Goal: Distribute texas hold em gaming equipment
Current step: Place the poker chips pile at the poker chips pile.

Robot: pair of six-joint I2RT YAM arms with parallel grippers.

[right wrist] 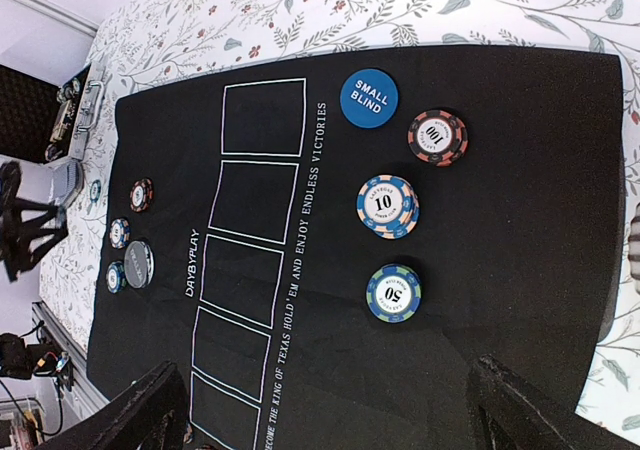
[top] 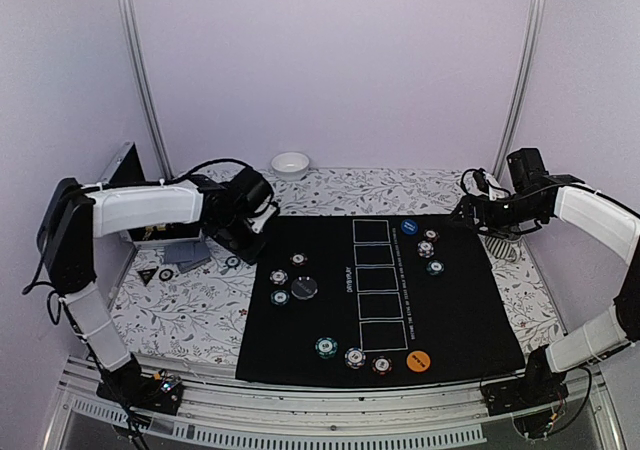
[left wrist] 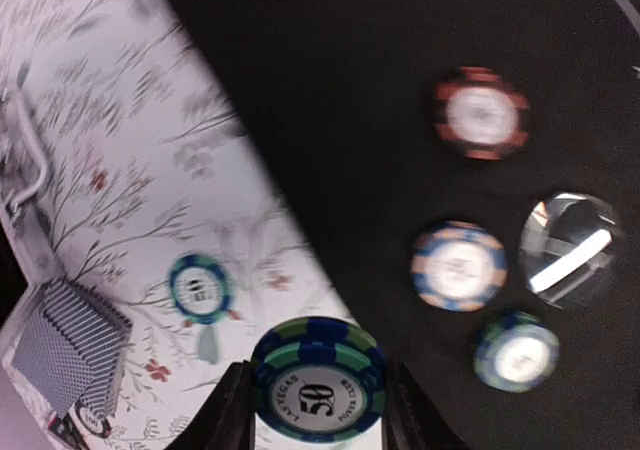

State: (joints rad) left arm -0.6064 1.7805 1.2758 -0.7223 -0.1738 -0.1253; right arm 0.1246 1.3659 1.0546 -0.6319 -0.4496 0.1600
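Observation:
My left gripper (left wrist: 318, 410) is shut on a green-and-blue 50 chip (left wrist: 318, 380), held over the flowered cloth at the mat's left edge (top: 245, 232). Below it another 50 chip (left wrist: 199, 288) lies on the cloth beside the card deck (left wrist: 70, 355). On the mat nearby are a red chip (left wrist: 481, 112), a 10 chip (left wrist: 458, 266), a green chip (left wrist: 516, 350) and a clear disc (left wrist: 570, 250). My right gripper (right wrist: 330, 410) is open above the mat's right side, over the blue Small Blind disc (right wrist: 369, 98), a 100 chip (right wrist: 437, 136), a 10 chip (right wrist: 388, 206) and a 50 chip (right wrist: 393, 292).
The black mat (top: 460, 310) carries five white rectangles. Three chips (top: 354, 357) and an orange disc (top: 419, 360) lie along its near edge. A white bowl (top: 290, 165) stands at the back. An open case (top: 125, 170) sits far left, with small dark pieces (top: 147, 276) on the cloth.

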